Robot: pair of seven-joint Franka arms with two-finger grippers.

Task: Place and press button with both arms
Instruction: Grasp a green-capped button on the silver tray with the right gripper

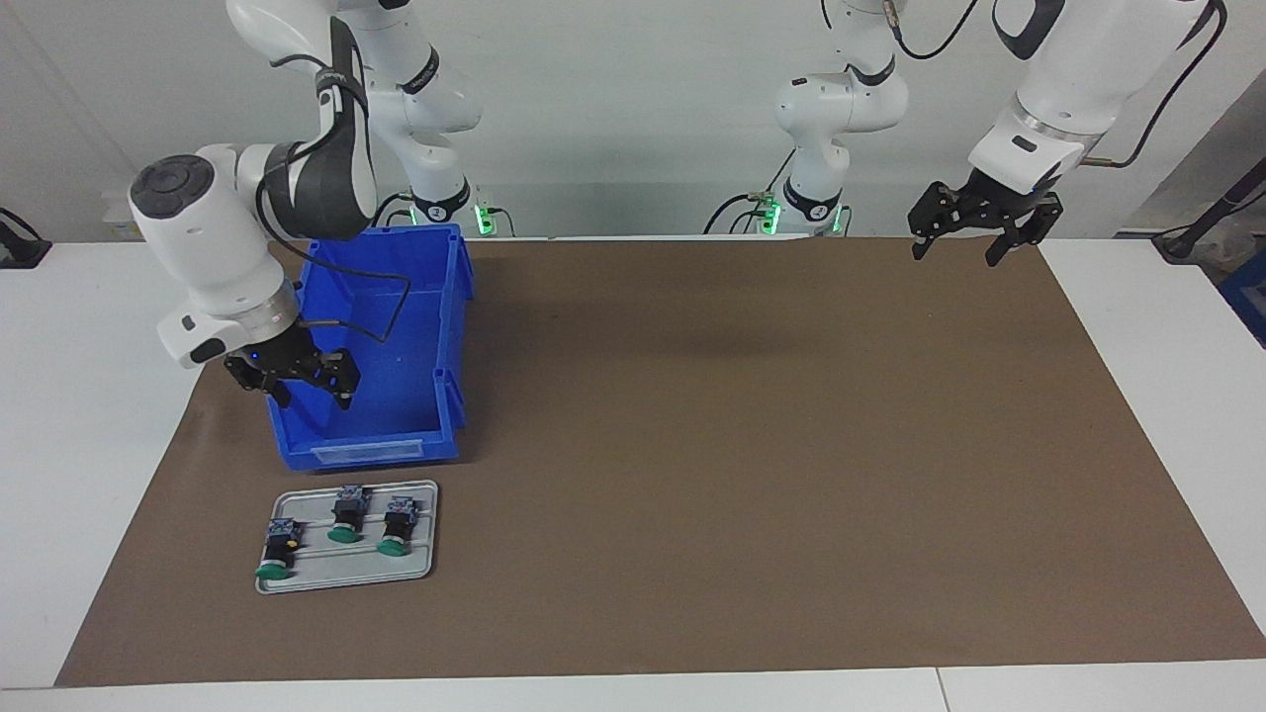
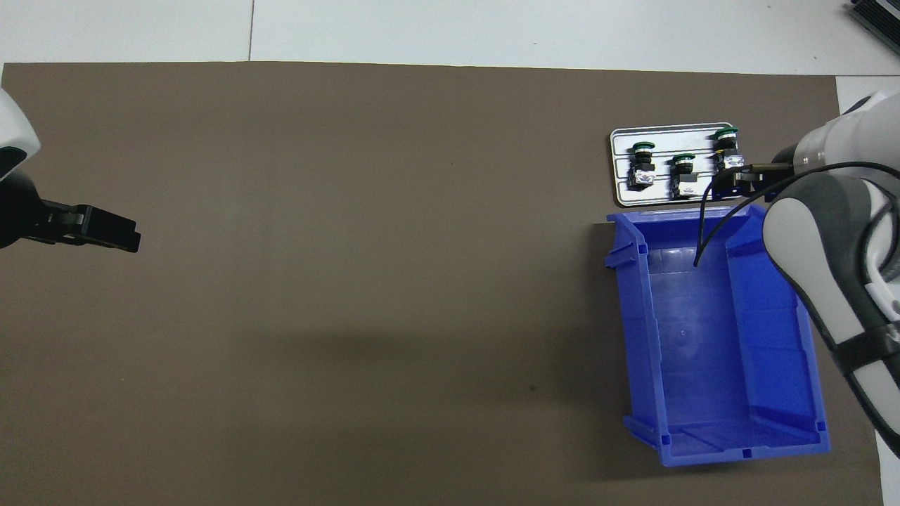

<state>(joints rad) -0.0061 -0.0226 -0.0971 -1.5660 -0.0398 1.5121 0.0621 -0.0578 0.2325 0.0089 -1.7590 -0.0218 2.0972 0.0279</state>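
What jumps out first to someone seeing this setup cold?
The blue bin, at the right arm's end of the table, with the right gripper hanging over its corner. Just beside it, farther from the robots, a small grey tray carries three green-capped push buttons. The left gripper waits open in the air over the other end of the brown mat.

Facing view high across the table [image 1: 692, 445], overhead view steeply down, both sharing it
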